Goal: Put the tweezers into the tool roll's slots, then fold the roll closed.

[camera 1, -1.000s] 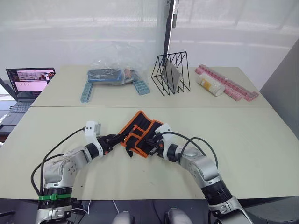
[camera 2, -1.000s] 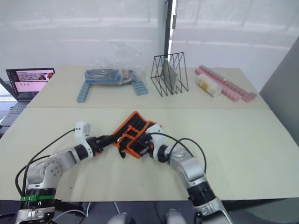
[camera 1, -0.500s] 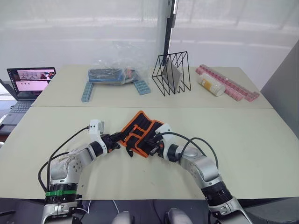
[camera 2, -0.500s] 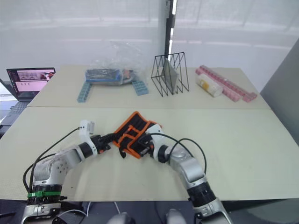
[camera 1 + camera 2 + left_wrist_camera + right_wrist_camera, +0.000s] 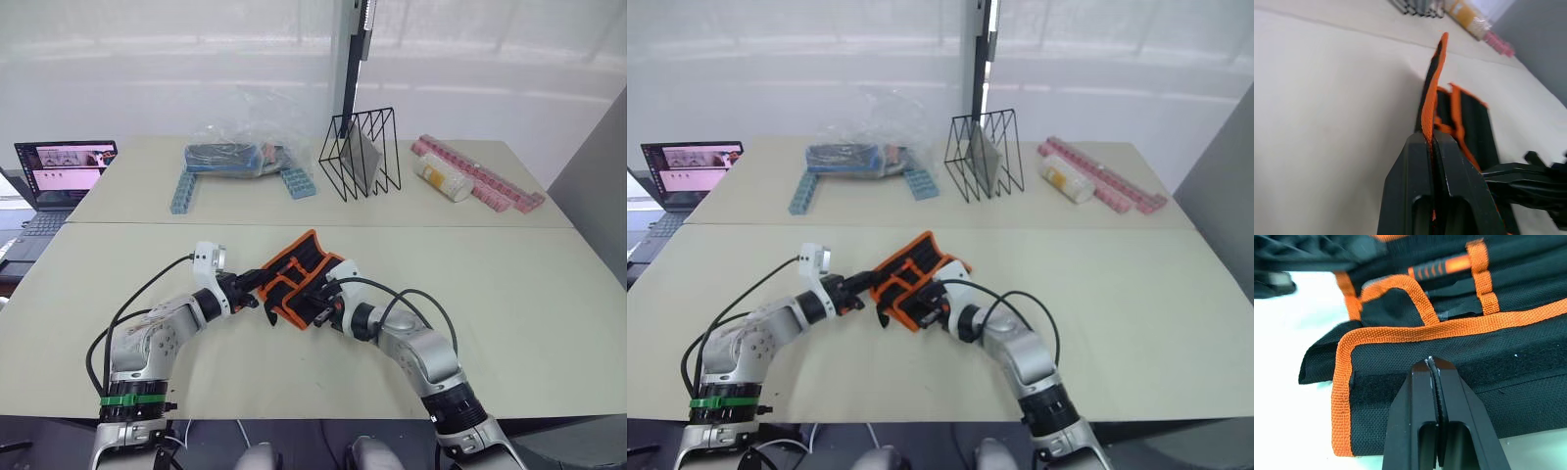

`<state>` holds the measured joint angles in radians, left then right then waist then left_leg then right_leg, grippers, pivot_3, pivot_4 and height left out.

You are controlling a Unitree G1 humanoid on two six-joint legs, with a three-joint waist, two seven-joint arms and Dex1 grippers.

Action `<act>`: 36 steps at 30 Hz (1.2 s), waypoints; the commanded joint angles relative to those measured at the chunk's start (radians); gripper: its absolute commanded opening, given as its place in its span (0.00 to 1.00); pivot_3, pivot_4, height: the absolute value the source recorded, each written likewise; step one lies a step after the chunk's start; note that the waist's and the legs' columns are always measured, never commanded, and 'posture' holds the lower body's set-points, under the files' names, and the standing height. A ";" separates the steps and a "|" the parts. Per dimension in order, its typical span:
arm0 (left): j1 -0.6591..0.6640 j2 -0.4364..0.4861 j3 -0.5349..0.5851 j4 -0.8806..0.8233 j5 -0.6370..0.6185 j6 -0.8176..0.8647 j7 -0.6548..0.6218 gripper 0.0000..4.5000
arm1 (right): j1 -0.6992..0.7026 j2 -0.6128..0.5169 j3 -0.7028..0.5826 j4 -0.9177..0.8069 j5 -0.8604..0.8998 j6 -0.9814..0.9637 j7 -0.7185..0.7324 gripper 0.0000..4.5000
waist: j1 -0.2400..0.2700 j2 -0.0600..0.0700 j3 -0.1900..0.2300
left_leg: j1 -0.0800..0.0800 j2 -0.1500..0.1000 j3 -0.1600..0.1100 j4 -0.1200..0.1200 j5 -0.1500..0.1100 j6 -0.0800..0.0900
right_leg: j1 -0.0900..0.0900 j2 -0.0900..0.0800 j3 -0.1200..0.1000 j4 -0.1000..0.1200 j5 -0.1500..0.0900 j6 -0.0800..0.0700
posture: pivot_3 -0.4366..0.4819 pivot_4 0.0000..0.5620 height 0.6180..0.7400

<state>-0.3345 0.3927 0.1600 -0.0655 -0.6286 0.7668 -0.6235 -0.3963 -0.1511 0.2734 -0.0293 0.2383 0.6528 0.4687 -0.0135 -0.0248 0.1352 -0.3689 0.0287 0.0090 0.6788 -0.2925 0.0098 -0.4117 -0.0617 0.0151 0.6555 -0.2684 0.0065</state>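
Here the tool roll [image 5: 299, 279] lies half-folded near the middle of the front table [image 5: 549, 323], its long axis running diagonally away to the robot's right. The left gripper [image 5: 253, 292] pinches the orange-trimmed edge, raised upright on the roll's left side. The right gripper [image 5: 320, 305], fingers pressed together empty, presses the near flap; both arms are equally close

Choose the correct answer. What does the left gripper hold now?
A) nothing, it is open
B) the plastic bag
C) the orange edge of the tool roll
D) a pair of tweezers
C: in the left wrist view the left gripper is shut on the orange trim of the tool roll, lifting that edge off the table.
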 commanded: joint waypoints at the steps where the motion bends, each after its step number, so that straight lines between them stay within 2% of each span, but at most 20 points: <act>1: 0.009 0.019 -0.053 -0.094 -0.004 -0.018 -0.055 0.00 | 0.025 -0.011 0.019 0.041 -0.031 0.053 -0.017 0.00 | 0.000 0.000 0.000 | 0.000 0.000 0.000 0.000 0.000 0.000 | 0.000 0.000 0.000 0.000 0.000 0.000 | 0.48 0.27 0.87; 9: 0.002 0.000 -0.198 -0.076 0.077 -0.061 -0.084 0.00 | 0.038 -0.014 0.015 0.025 -0.033 0.063 -0.020 0.00 | 0.001 0.000 0.000 | 0.000 0.000 0.000 0.000 0.000 0.000 | 0.000 0.000 0.000 0.000 0.000 0.000 | 0.48 0.27 0.87; 16: -0.004 -0.018 -0.324 0.051 0.209 -0.111 -0.087 0.00 | 0.050 -0.013 0.009 0.009 -0.034 0.073 -0.026 0.00 | 0.007 0.000 0.000 | 0.003 -0.001 -0.001 0.000 0.000 0.000 | 0.005 0.001 -0.002 -0.002 0.000 0.000 | 0.48 0.27 0.87; 25: 0.014 -0.043 -0.389 0.073 0.270 -0.149 -0.130 0.00 | 0.043 -0.010 -0.059 -0.005 -0.025 0.087 -0.056 0.00 | 0.021 0.001 0.000 | 0.014 -0.001 -0.003 -0.001 0.000 0.000 | 0.020 0.001 -0.003 -0.010 0.000 0.002 | 0.48 0.27 0.87; 33: 0.034 -0.050 -0.426 0.045 0.304 -0.169 -0.157 0.00 | 0.025 -0.008 -0.101 0.003 -0.023 0.069 -0.071 0.00 | 0.023 0.001 0.000 | 0.015 -0.001 -0.003 -0.001 0.000 0.000 | 0.021 0.000 -0.003 -0.010 0.000 0.002 | 0.48 0.27 0.87; 36: 0.041 -0.057 -0.426 0.059 0.320 -0.168 -0.145 0.00 | 0.029 -0.007 -0.106 -0.028 0.011 0.057 -0.036 0.00 | 0.025 0.001 0.000 | 0.015 -0.001 -0.003 -0.001 0.000 0.000 | 0.022 0.000 -0.003 -0.011 0.000 0.002 | 0.48 0.27 0.87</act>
<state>-0.3344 0.3523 -0.1693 -0.0274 -0.3196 0.5683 -0.7314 -0.3691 -0.1487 0.2079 -0.0687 0.2495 0.7091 0.4463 0.0111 -0.0239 0.1349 -0.3543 0.0277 0.0055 0.6779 -0.2926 0.0100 -0.3898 -0.0615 0.0120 0.6447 -0.2680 0.0084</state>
